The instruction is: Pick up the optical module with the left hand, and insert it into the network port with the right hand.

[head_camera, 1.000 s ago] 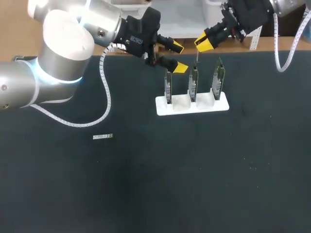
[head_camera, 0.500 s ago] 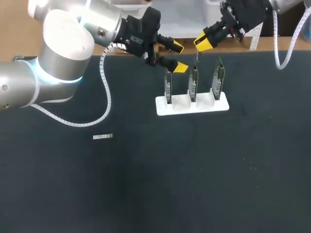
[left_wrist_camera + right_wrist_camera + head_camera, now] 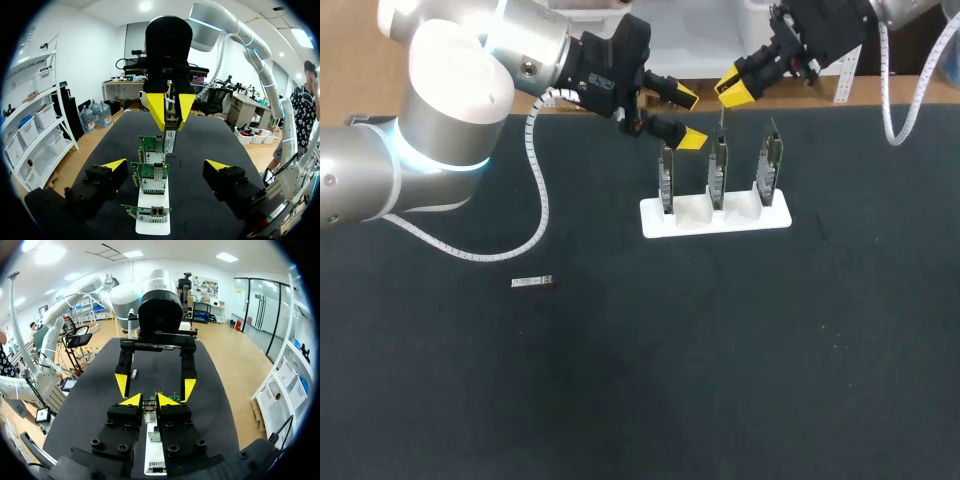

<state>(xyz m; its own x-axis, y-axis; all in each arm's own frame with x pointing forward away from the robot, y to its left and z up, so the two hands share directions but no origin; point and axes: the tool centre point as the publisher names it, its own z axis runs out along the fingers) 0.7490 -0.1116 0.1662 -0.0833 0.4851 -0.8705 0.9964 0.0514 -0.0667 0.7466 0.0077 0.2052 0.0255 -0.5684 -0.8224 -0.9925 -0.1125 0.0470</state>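
My right gripper hangs just above the middle network card and is shut on a slim silver optical module that points down at the card's top. The left wrist view shows this right gripper clamping the module right over the far cards. My left gripper stands open with nothing in it beside the left card, facing the row end-on. In the right wrist view my right gripper has the module's end between its tips, and the open left gripper is straight ahead.
Three upright network cards stand in a white holder at the back middle of the black table. A second small module lies flat on the mat at the left, and it shows beyond the left gripper as a small silver module.
My right gripper has shifted slightly to the left and back with the module in it. The left arm has not moved.
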